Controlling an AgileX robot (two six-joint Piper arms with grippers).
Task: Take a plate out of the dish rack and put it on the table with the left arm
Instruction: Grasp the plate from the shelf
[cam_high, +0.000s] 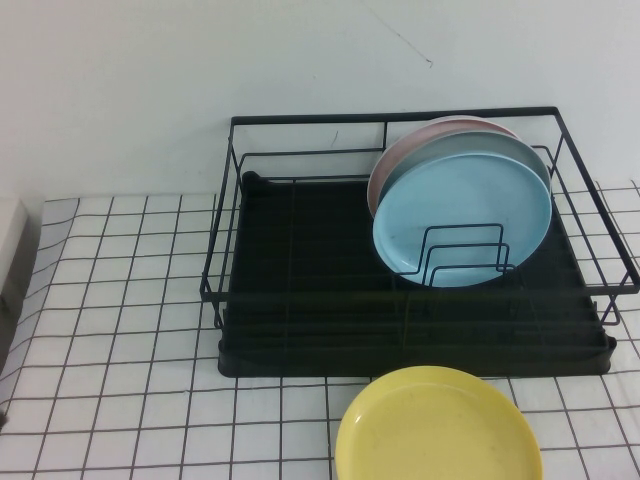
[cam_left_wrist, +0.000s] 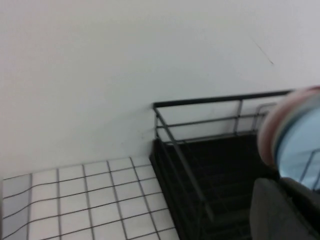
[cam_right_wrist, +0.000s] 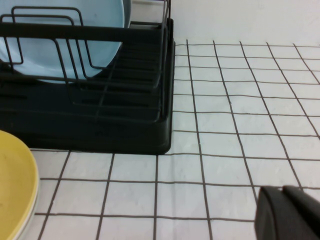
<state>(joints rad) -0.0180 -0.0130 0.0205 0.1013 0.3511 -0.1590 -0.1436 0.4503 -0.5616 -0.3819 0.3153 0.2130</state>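
Standing on edge: the glossy sky-blue round plate (cam_high: 462, 215) is leaning in the black wire dish rack (cam_high: 300, 300), right end.
Left hand (cam_left_wrist: 285, 210): I am hovering left of it; shut and empty.
Right hand (cam_right_wrist: 290, 215): low over the white gridded table (cam_right_wrist: 240, 120); shut and empty.

Gridded white table (cam_high: 120, 300) with two things on it.
The black dish rack (cam_high: 300, 300) sits toward the back; a yellow plate (cam_high: 438, 428) lies flat just in front of it.

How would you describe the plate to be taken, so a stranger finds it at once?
Look in the black dish rack by the wall. Three plates stand on edge at its right end. Take the front one, the plate in glossy sky-blue; those behind it are grey and pink.
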